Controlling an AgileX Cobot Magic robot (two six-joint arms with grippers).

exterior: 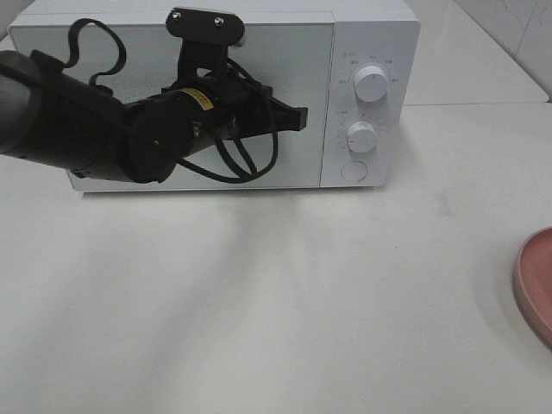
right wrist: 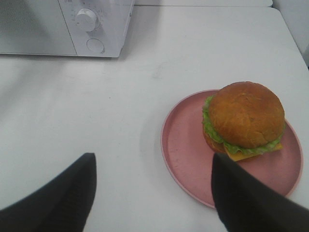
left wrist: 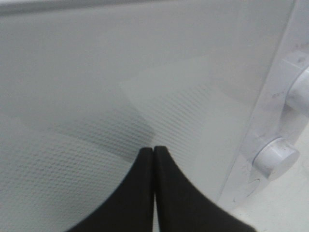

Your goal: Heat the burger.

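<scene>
The burger (right wrist: 245,121), golden-brown bun over green lettuce, sits on a round pink plate (right wrist: 188,154) in the right wrist view. My right gripper (right wrist: 152,181) hangs open above the table, short of the plate, with nothing between its fingers. In the exterior high view only the plate's edge (exterior: 536,283) shows at the far right; the burger is out of that frame. My left gripper (exterior: 297,116) is shut and empty, its closed tips (left wrist: 153,152) close in front of the closed door of the white microwave (exterior: 285,60).
The microwave stands at the back of the white table (exterior: 285,302), with two dials (exterior: 370,84) and a round button (exterior: 354,171) on its right panel. The left arm (exterior: 78,129) stretches across its door.
</scene>
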